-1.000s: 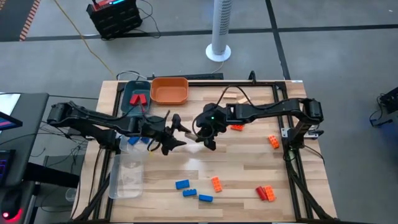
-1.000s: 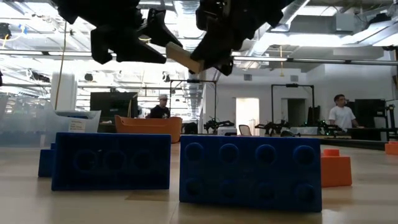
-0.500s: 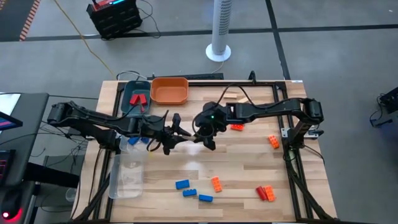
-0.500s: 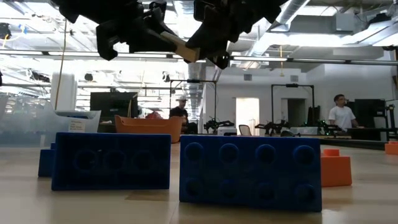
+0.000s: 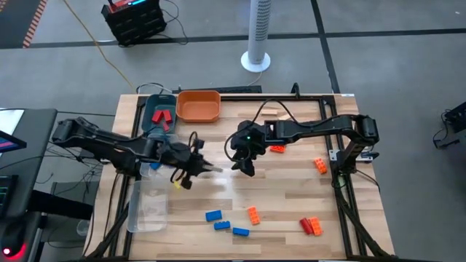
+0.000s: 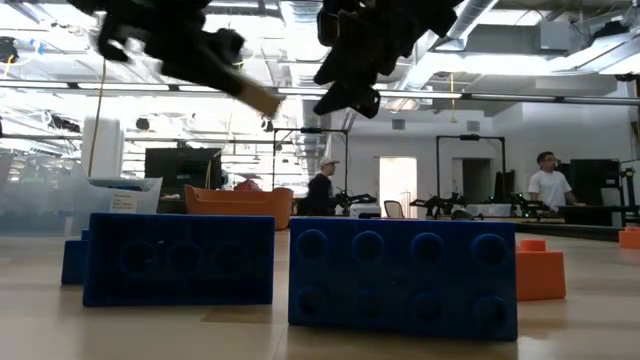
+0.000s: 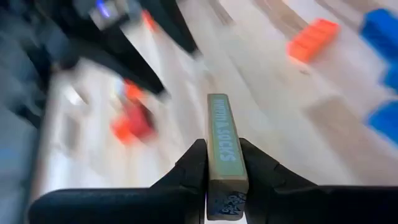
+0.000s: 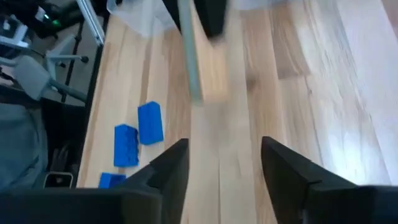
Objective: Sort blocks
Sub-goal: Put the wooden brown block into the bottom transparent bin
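Sorted: red blocks (image 5: pixel 162 115) in teal tray (image 5: pixel 154 106) | In hand: left gripper (image 5: pixel 198 167) clamps wooden block (image 7: pixel 222 146); right gripper (image 5: pixel 243 164) spread, empty | Left: blue blocks (image 5: pixel 222 224), orange blocks (image 5: pixel 320 165) loose on table (image 5: pixel 291 196)

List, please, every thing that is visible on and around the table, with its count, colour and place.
wooden block: one, pale tan, held above the table's middle
blue blocks: three, near front edge; more by the clear tray
orange blocks: at least four, front and right side
red block: one, front right, beside an orange one
orange tray: one, back edge
teal tray: one, beside the orange tray, red pieces inside
clear tray: one, left front
white fan: one, on floor behind table
left hand: shut on the wooden block
right hand: open, empty, at table's middle
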You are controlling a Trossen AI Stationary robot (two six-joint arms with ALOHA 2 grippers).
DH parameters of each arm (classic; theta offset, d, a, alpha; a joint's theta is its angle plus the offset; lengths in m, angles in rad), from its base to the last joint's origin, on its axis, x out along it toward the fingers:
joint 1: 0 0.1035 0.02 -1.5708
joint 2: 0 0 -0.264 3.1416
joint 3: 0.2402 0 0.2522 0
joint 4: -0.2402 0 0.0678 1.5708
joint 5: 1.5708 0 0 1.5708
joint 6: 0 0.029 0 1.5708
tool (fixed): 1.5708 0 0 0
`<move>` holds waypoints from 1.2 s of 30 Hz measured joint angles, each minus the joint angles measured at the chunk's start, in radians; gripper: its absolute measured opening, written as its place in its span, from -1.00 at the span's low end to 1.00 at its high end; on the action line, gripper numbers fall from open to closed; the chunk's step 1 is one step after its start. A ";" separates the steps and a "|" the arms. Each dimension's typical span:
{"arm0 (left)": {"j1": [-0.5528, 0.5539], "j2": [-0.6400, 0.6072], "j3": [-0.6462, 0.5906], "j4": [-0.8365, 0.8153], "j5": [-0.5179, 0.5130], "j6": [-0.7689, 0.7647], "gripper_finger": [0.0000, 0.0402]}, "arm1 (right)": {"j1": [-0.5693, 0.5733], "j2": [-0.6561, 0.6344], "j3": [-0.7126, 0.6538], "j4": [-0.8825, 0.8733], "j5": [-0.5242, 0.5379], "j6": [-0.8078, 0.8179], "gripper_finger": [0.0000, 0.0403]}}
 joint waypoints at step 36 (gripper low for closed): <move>-0.620 -0.198 -0.087 -0.899 0.190 -1.531 0.03 | -0.088 -0.004 0.000 -0.381 0.217 -0.098 0.04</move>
